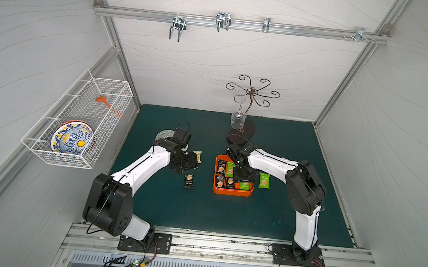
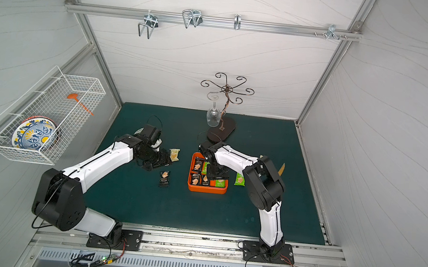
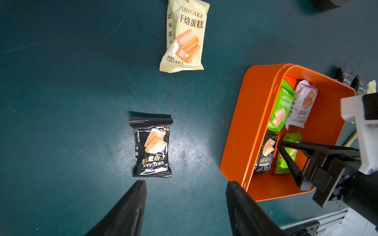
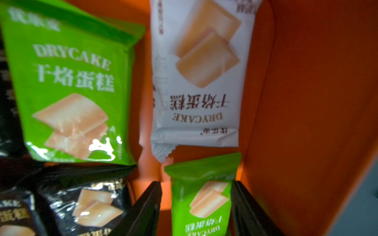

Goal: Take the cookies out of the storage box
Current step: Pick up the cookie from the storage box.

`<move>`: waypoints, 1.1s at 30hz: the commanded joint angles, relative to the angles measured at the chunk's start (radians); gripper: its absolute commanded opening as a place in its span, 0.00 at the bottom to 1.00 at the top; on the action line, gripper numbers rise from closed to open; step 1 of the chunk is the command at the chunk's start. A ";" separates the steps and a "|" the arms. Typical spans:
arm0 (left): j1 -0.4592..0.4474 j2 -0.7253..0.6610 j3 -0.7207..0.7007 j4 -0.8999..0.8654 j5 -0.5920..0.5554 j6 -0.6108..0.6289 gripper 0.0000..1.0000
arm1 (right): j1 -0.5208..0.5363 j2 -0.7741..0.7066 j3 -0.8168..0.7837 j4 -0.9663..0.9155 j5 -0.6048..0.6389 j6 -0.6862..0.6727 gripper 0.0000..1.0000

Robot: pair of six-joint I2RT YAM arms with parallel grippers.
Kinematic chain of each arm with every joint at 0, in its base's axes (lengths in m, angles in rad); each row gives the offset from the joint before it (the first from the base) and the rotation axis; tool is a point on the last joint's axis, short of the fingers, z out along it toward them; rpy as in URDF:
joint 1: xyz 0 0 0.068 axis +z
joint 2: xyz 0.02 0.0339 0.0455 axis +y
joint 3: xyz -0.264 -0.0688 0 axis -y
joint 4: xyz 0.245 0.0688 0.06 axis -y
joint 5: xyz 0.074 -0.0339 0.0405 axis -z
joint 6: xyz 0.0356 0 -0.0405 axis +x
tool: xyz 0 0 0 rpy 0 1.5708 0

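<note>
Straddling green cookie packet (image 4: 204, 206) in orange storage box (image 4: 306, 102) | my right claw (image 4: 195, 185) unclenched, gap showing one side | set astride so closing should lift it out.

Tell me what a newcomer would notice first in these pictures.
The bright orange storage box in the middle stands out, with the right gripper inside it, jaws either side of a green packet. Behind it a wine glass hangs upside down from a scrolled stand, and a blue-and-yellow plate stands in the wire basket on the left wall.
</note>
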 commanded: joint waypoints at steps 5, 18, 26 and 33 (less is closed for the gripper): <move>0.011 -0.023 0.004 0.016 0.017 0.012 0.67 | 0.004 0.022 0.005 0.038 -0.064 0.010 0.58; 0.014 -0.022 -0.002 0.020 0.021 0.009 0.67 | 0.007 -0.060 0.031 -0.016 -0.028 0.001 0.64; 0.014 -0.021 0.001 0.019 0.027 0.008 0.67 | 0.005 -0.056 -0.015 -0.018 -0.019 -0.003 0.64; 0.015 -0.021 0.007 0.013 0.025 0.008 0.67 | 0.000 -0.011 -0.006 -0.005 -0.029 -0.015 0.64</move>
